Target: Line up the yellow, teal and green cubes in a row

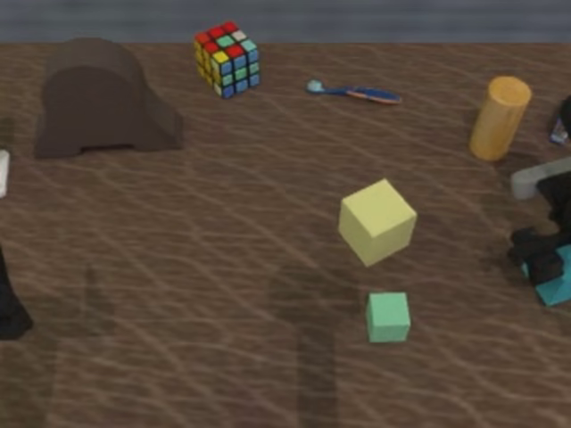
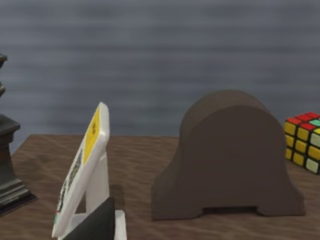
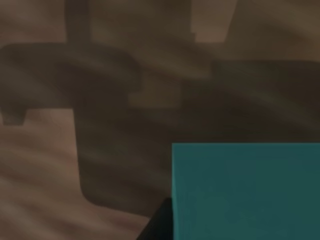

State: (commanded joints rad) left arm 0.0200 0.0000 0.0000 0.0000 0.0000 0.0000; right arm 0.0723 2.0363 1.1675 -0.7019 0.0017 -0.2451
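— Three cubes to line up; where are they from above?
— Yellow cube (image 1: 377, 220) and green cube (image 1: 388, 317) sit close together mid-table. The teal cube (image 1: 558, 278) is at the right edge, clamped in the right gripper (image 1: 544, 263), probably for carrying over to join them.
— Left wrist?
— A brown arch block (image 2: 227, 157), puzzle cube (image 2: 304, 141), white object with a yellow label and dark stand; left arm (image 1: 11, 308) parked at the left edge, fingers unclear.
— Right wrist?
— Teal cube (image 3: 245, 190) fills the corner, seemingly raised over a shadow.
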